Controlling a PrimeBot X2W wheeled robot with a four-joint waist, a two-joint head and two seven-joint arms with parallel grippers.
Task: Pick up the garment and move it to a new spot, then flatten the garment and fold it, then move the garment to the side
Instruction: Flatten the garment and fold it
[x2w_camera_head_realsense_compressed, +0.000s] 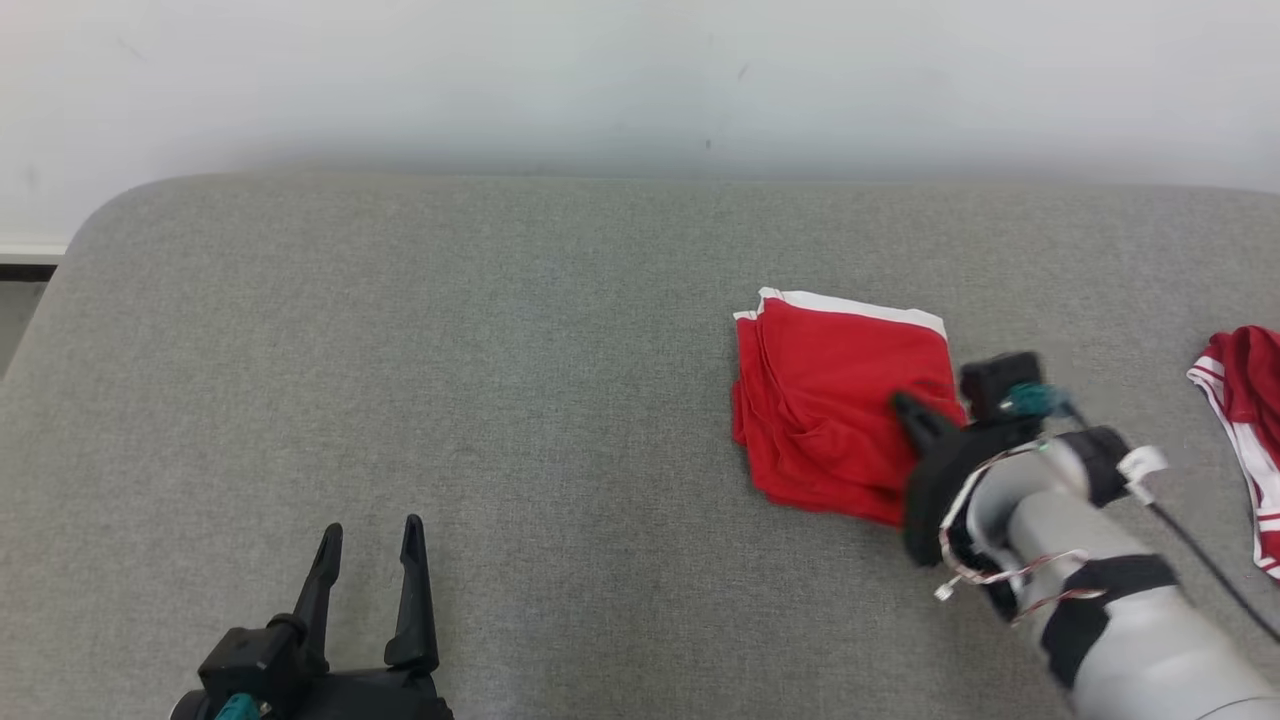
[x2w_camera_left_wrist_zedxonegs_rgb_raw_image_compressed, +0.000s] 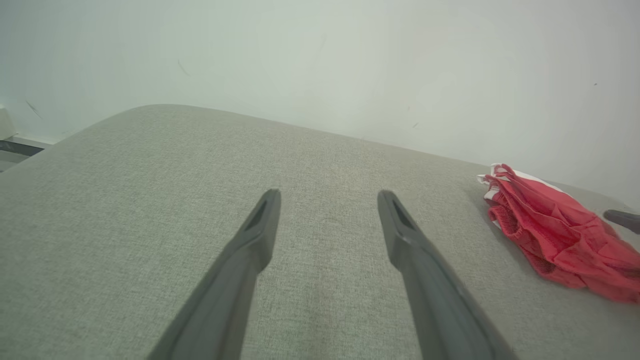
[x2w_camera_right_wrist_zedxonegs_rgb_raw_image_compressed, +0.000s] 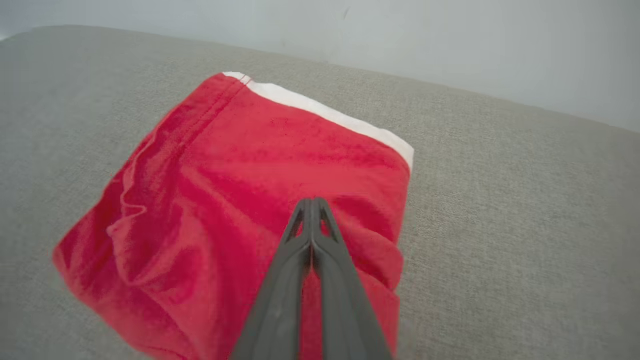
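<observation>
The garment (x2w_camera_head_realsense_compressed: 830, 400) is a red cloth with a white band along its far edge, folded into a rough square on the grey padded surface (x2w_camera_head_realsense_compressed: 400, 350), right of centre. My right gripper (x2w_camera_head_realsense_compressed: 905, 405) comes in from the lower right, and its tip is over the garment's right part. In the right wrist view this gripper (x2w_camera_right_wrist_zedxonegs_rgb_raw_image_compressed: 312, 202) is shut, fingers pressed together over the red cloth (x2w_camera_right_wrist_zedxonegs_rgb_raw_image_compressed: 240, 190), with no fabric visible between them. My left gripper (x2w_camera_head_realsense_compressed: 370, 535) rests open at the lower left, far from the garment (x2w_camera_left_wrist_zedxonegs_rgb_raw_image_compressed: 555, 235). Its fingers (x2w_camera_left_wrist_zedxonegs_rgb_raw_image_compressed: 327, 197) point over bare fabric.
A second red cloth with white stripes (x2w_camera_head_realsense_compressed: 1245, 400) lies at the right edge of the surface. A pale wall (x2w_camera_head_realsense_compressed: 640, 80) runs behind the far edge. The surface's rounded corner is at the far left, with floor beyond it.
</observation>
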